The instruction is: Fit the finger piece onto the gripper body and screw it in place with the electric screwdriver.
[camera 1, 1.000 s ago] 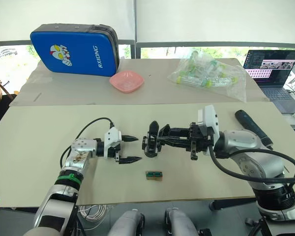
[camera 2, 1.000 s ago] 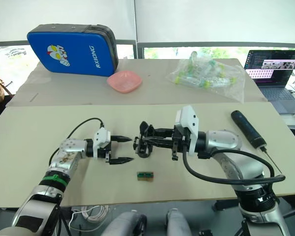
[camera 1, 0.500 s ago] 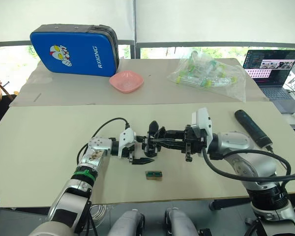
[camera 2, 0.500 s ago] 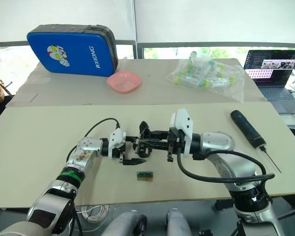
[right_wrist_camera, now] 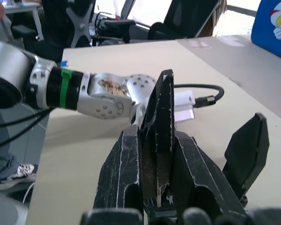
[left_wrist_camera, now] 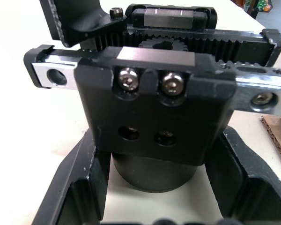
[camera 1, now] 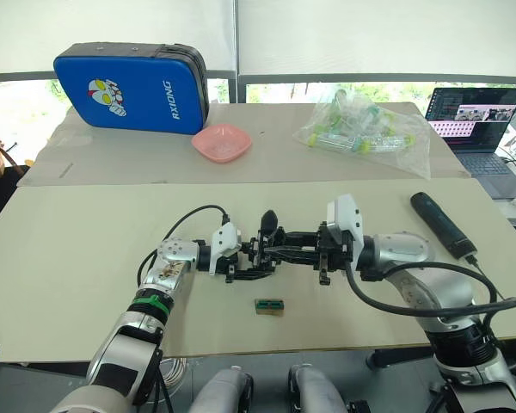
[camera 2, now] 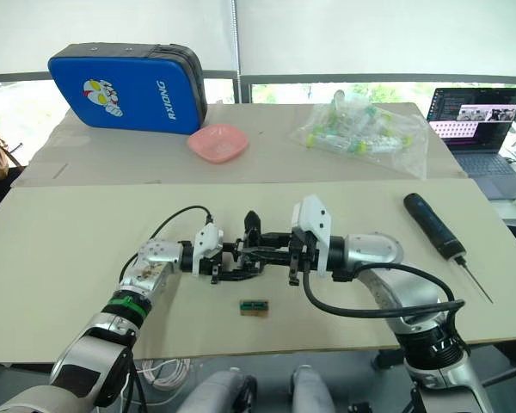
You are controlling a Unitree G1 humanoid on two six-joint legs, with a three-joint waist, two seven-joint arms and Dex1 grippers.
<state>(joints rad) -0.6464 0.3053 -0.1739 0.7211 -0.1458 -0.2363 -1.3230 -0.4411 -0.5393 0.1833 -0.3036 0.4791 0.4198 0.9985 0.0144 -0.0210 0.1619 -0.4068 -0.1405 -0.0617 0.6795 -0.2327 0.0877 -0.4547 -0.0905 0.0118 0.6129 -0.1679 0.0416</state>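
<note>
From the left eye view, the two arms meet over the middle of the beige surface (camera 1: 60, 258). The gripper body (camera 1: 260, 255) hangs between them just above the surface, and everything else is best placed from it. The right claw (camera 1: 279, 249) reaches in from its right side and the left claw (camera 1: 239, 268) from its left. The electric screwdriver (camera 1: 443, 224) lies well apart to the right of the gripper body, untouched. A small green-topped block (camera 1: 269, 305) sits just in front of the gripper body, close under the work.

The right eye view gives the same layout: a pink dish (camera 2: 218, 143), a blue case (camera 2: 125, 86) and a bag of tubes (camera 2: 361, 129) lie on the far surface well behind the gripper body, and a laptop (camera 2: 482, 116) far to its right. None of them blocks the arms.

In the left wrist view, the left claw is partly closed, its fingers (left_wrist_camera: 75, 187) gripping the base of the gripper body.

In the right wrist view, the right claw is closed on an upright black part, which looks like the finger piece (right_wrist_camera: 161, 117) or a bracket of the gripper body; I cannot tell which.

The risk, as I judge it: without a firm hold, the body could twist or drop as the claws move, upsetting the fit and perhaps knocking the green-topped block.
</note>
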